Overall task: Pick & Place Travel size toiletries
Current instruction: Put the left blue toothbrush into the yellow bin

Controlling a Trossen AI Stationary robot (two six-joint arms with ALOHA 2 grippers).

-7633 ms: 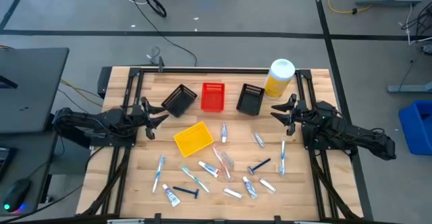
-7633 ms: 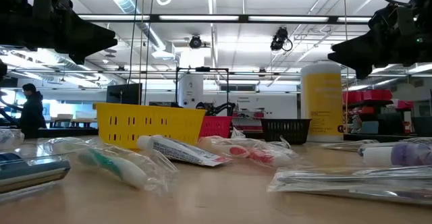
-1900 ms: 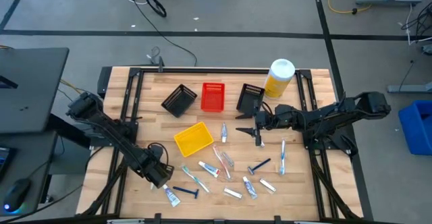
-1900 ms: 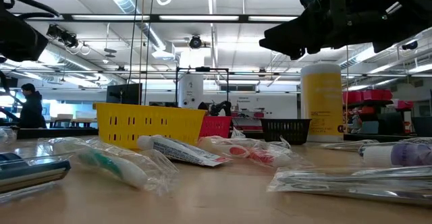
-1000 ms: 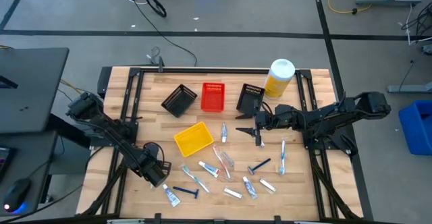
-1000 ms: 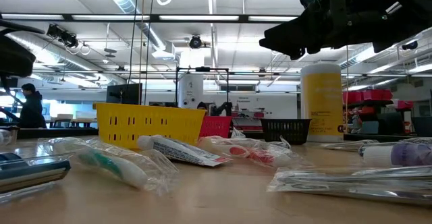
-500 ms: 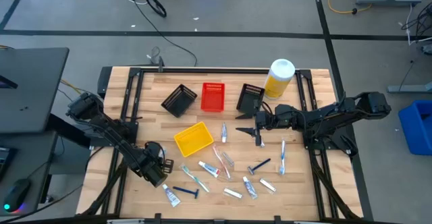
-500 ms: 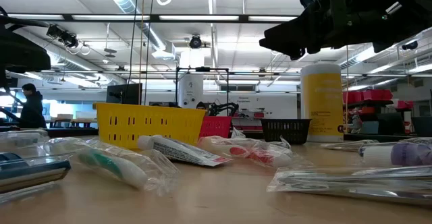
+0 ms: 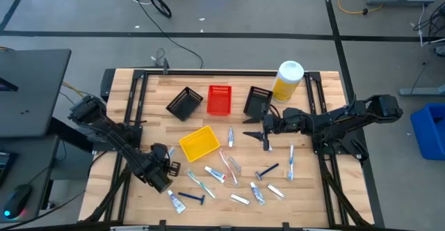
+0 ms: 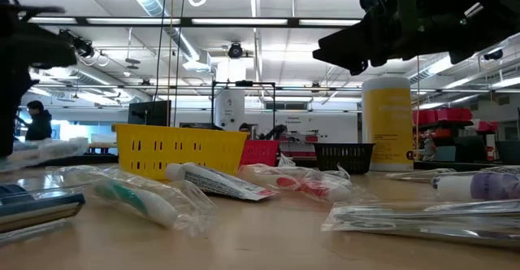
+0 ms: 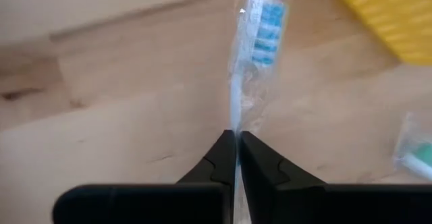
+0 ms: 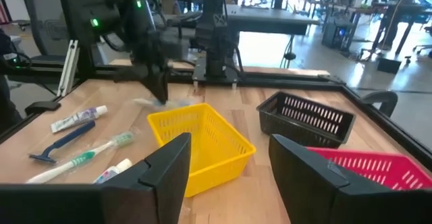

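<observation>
Wooden table (image 9: pixel 156 88) seen from above, framed by a dark rail along its far edge and sides. The far strip holds two black baskets (image 9: pixel 184 103), one red basket (image 9: pixel 219 99) and one yellow bottle (image 9: pixel 286 80); one yellow basket (image 9: pixel 199 142) lies nearer the middle. Bare wood remains at the left side and between the baskets and the scattered toiletries (image 9: pixel 224 177), which crowd the near half: several wrapped toothbrushes, several small tubes, and two dark blue razors (image 9: pixel 266 170); overlaps prevent an exact count.

Left gripper (image 9: pixel 169 164), at the near left just beside the yellow basket, has its fingers (image 11: pixel 219 158) clamped together on the neck of one wrapped toothbrush (image 11: pixel 253 55). The toothbrush's long axis runs straight out from the fingertips, with the blue-and-white bristle end pointing away from the gripper, towards the table's edge; the yellow basket lies to one side.

Right gripper (image 9: pixel 259 135) hangs above the table's middle right, near the right-hand black basket, its fingers (image 12: pixel 165 170) apart and holding nothing
</observation>
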